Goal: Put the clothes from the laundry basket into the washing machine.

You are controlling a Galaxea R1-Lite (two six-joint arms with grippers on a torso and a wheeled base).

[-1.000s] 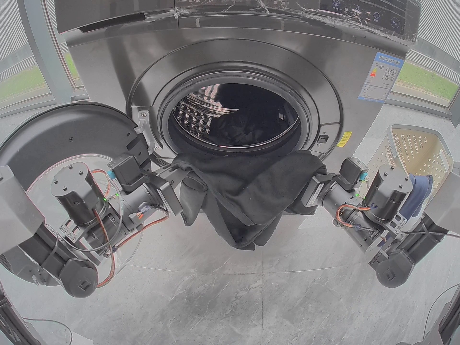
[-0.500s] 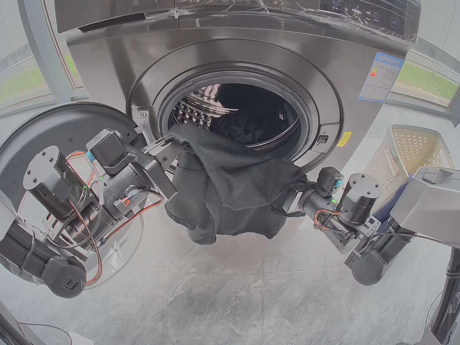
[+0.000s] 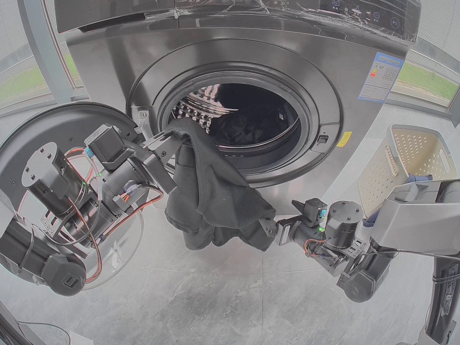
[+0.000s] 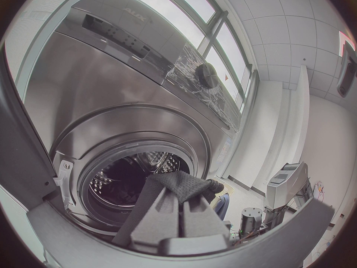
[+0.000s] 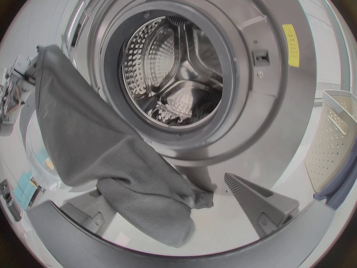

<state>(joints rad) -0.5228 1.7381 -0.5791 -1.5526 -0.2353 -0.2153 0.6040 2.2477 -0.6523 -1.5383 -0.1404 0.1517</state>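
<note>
A black garment (image 3: 215, 192) hangs from my left gripper (image 3: 167, 142), which is shut on its top edge at the left rim of the washing machine's drum opening (image 3: 235, 116). In the left wrist view the fingers (image 4: 163, 213) pinch the cloth (image 4: 182, 183). My right gripper (image 3: 269, 227) sits lower, in front of the machine at the garment's bottom end, and is open. The cloth (image 5: 111, 157) drapes over one of its fingers and the other finger (image 5: 256, 201) is bare. Dark clothes (image 3: 254, 120) lie inside the drum.
The round door (image 3: 57, 135) stands swung open on the left, behind my left arm. A cream laundry basket (image 3: 417, 154) stands on the right with a blue garment (image 3: 418, 178) in it. Grey tiled floor (image 3: 230, 288) lies in front of the machine.
My left gripper lifted the garment's edge up to the drum rim. My right gripper sank down and away from the machine, and the cloth now hangs mainly from the left gripper.
</note>
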